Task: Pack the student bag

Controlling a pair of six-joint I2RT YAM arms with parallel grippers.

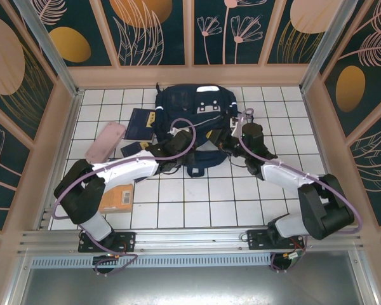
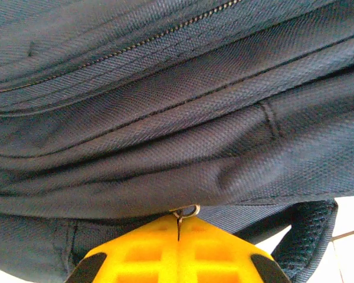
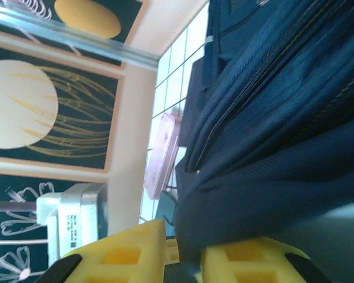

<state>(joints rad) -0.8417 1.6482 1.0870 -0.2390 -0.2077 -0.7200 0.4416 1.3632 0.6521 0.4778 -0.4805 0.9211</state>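
The student bag [image 1: 200, 114] lies at the far middle of the tiled desk [image 1: 197, 203], with its dark straps on the near side. One zipper line [image 2: 165, 36] seen from the left wrist is closed.

Left hand [image 2: 178, 229]: fingers pressed together, pinching the small metal zipper pull [image 2: 186, 210] at the bag's near-left edge. Right hand [image 3: 183, 259]: pinching a fold of the bag's fabric on its near-right side.

Judgement: you are at the step of opening the bag. Draw the pull along the line of the teeth, not away from them. Use the right hand to tension the cloth against that draw, since slack fabric is likely to bunch and jam the slider.

Left of the bag you have a navy booklet [image 1: 140, 121] just beside it, a pink pencil case [image 1: 105, 141] farther left, and an orange packet [image 1: 117, 197] nearer.
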